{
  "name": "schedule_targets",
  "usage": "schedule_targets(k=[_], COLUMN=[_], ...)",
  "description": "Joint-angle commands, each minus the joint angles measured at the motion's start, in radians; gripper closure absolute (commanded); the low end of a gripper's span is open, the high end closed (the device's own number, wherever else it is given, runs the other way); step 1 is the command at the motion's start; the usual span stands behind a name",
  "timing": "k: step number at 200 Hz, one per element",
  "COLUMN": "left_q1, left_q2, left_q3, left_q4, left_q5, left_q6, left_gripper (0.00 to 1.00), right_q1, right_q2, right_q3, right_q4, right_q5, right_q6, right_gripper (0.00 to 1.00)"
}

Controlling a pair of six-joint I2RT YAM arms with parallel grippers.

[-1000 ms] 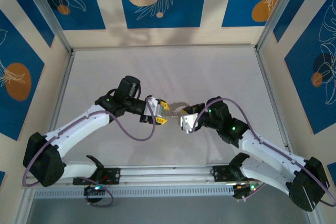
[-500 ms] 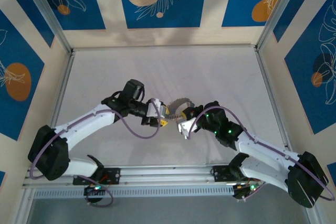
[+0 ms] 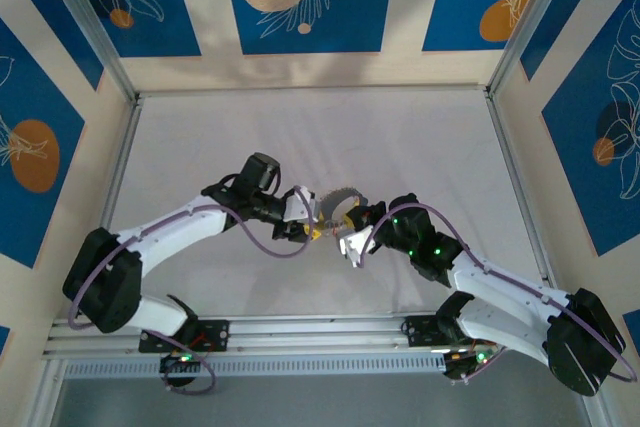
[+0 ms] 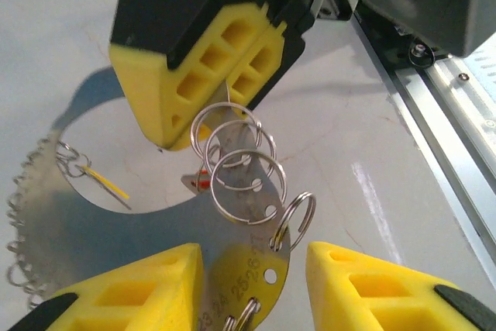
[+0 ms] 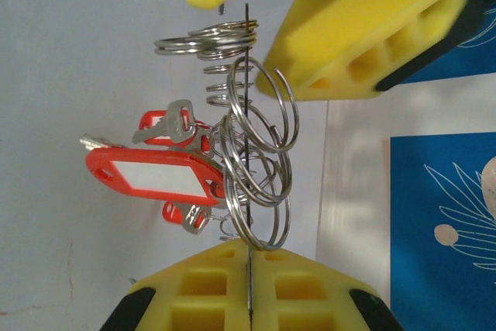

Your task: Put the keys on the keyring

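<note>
Grey keyring (image 4: 116,230) hangs over the middle of the table (image 3: 420,137), between both arms. I find the right gripper (image 5: 248,288) clamped on its thin edge. The left gripper (image 4: 252,269) has its pads (image 4: 147,288) apart, one on each side of the band; I cannot tell whether either touches it. Small wire rings (image 4: 240,184) sit through holes in the band. Silver keys (image 5: 178,123) and red tags (image 5: 151,180) dangle among them.
</note>
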Motion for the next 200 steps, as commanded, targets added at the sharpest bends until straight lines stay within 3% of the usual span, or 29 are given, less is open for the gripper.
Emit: schedule_targets(k=[1, 105, 144, 176, 200], left_q1=[-0.006, 0.014, 0.051, 0.054, 0.054], left_q2=[0.036, -0.063, -0.032, 0.044, 0.080], left_q3=[0.032, 0.025, 0.041, 0.137, 0.227], left_q4=[-0.022, -0.045, 0.056, 0.003, -0.148], left_q5=[0.044, 0.166, 0.095, 0.068, 0.108], left_q6=[-0.019, -0.053, -0.354, -0.565, -0.620], left_gripper=[0.61, 0.60, 0.58, 0.58, 0.59], right_q1=[0.004, -0.011, -0.012, -0.012, -0.012], right_q2=[-0.005, -0.029, -0.033, -0.028, -0.023], right_q3=[0.001, 0.017, 0.023, 0.031, 0.040], right_q4=[0.071, 0.050, 0.040, 0.026, 0.017], right_q5=[-0.036, -0.068, -0.077, -0.076, -0.070], right_q6=[-0.009, 0.020, 0.014, 0.022, 0.029], right_gripper=[1.00, 1.00, 1.00, 1.00, 1.00])
